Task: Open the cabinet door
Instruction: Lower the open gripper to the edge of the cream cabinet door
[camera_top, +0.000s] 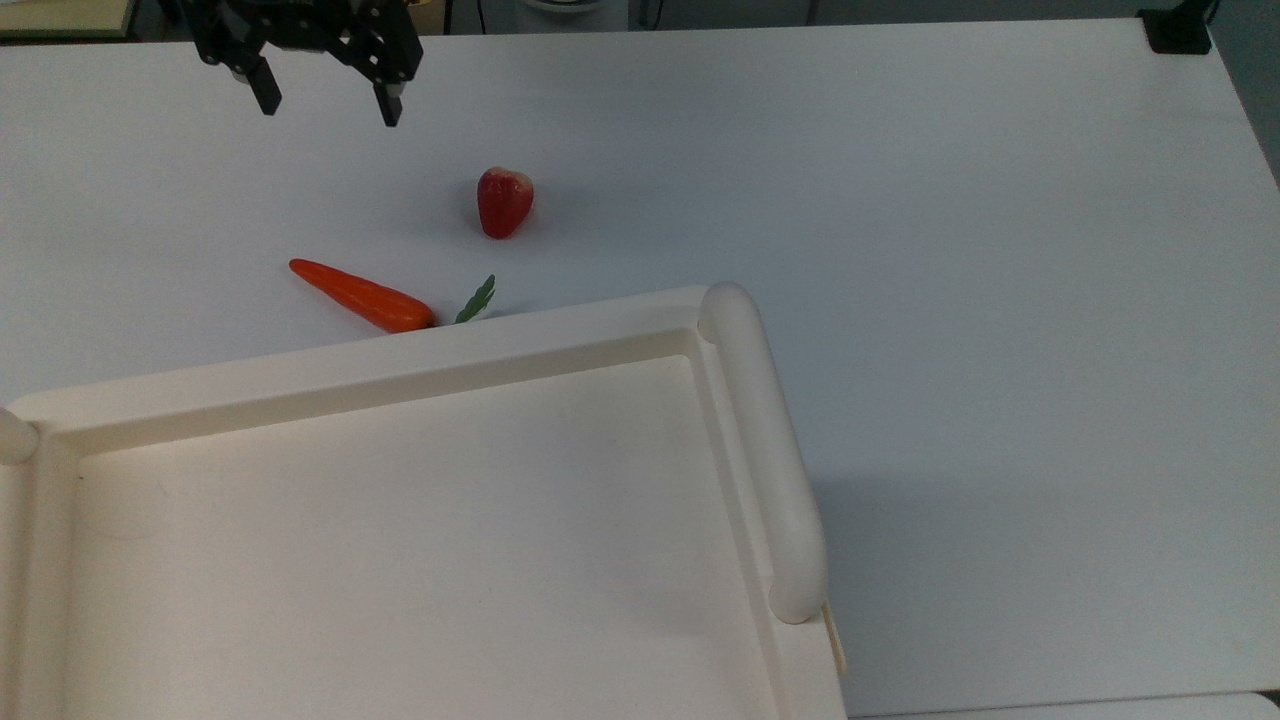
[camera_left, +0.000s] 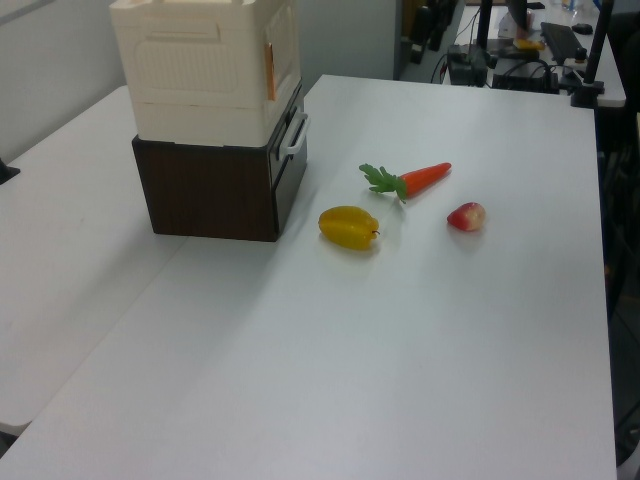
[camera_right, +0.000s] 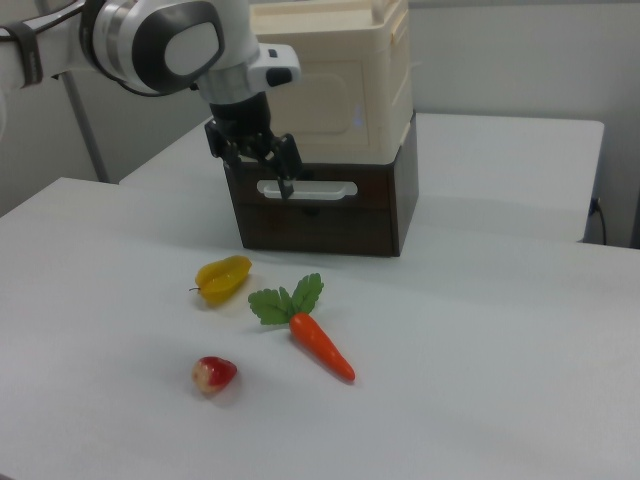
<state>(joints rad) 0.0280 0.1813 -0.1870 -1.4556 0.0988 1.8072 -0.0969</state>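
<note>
**Open gripper short of a shut door**

Hangs released, jaws spread wide and holding nothing: gripper (camera_top: 327, 105), black, two slim fingers, above the surface (camera_top: 1000, 250) near its far edge in the top view, towards the top view's left corner. In the right view, shows in front of the cabinet (camera_right: 385, 60), overlapping the drawer handle (camera_right: 320, 188); whether touching, cannot tell.

Sits shut, flush in the cabinet's front, up above the dark base: door (camera_right: 345, 100), a thin flat cream panel, smooth and hard-looking, with a shallow rounded recess. In the left view, faces the left view's right, with a tan strip (camera_left: 268, 68) at its edge; stands with the cabinet at the surface's edge on the left view's left.

Likely troubles from here:
- Closing on the white drawer handle just below instead of the door, so opening the dark wood-grain base (camera_right: 400, 200).
- Slipping off the slick panel; no proper knob to be seen, only that recess.
- Dragging or tipping the cream box, which seems merely stacked on the base, if pulled hard against the hinge.
- Swinging low and knocking the loose things on the bare matte surface: the tapered orange carrot (camera_top: 362, 296) with its leafy top, the glossy red fruit (camera_top: 504, 202), the waxy yellow fruit (camera_right: 223, 278); all rounded, apt to roll.
</note>
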